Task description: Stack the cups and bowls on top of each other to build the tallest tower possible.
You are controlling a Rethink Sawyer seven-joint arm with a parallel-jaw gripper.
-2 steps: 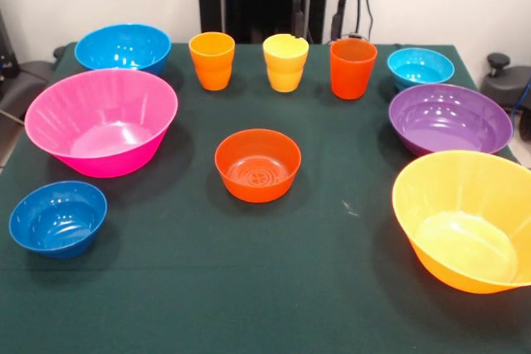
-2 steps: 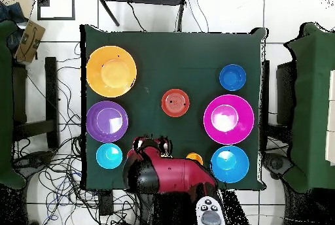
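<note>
Nothing is stacked yet: small orange-red bowl [image 1: 257, 165] sits mid-worktop [image 1: 249, 304], yellow cup [image 1: 285, 62] in the far row. Claw [image 1: 326, 6] open and empty; grip the cup centred, lower it squarely.

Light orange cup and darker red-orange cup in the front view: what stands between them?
The yellow cup stands between the light orange cup and the darker red-orange cup, apart from both. The front view shows this.

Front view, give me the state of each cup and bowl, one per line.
cups: three, upright, unstacked, in a row.
small orange-red bowl: upright, empty, mid-table.
pink bowl: upright, empty.
yellow-orange bowl: upright, empty.
purple bowl: upright, empty.
Three blue bowls: upright, empty, apart.
</note>
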